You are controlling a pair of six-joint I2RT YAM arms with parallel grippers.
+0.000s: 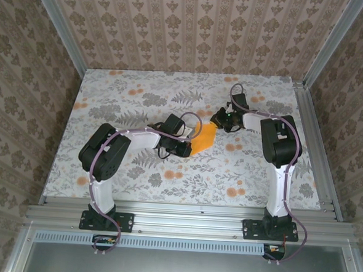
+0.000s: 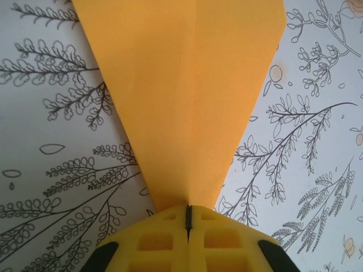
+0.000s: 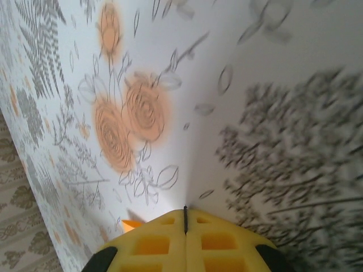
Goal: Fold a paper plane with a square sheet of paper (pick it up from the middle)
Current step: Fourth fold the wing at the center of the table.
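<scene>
The square sheet of paper (image 1: 204, 139) lies on the floral cloth as a bright orange creased wedge, between the two grippers. In the left wrist view the paper (image 2: 181, 96) widens away from me, with a centre crease running straight to my left gripper (image 2: 188, 218). That gripper (image 1: 189, 149) is shut, its yellow fingertips over the wedge's narrow end, which they hide. My right gripper (image 1: 220, 120) sits at the wedge's far corner. It is shut (image 3: 185, 218) low over the cloth, and a small orange paper corner (image 3: 131, 224) shows beside its left finger.
The grey floral cloth (image 1: 141, 96) covers the whole table. Aluminium rails (image 1: 311, 138) frame the sides and front edge. Patterned walls (image 1: 194, 32) enclose the back and both sides. Both arms bend inward toward the middle.
</scene>
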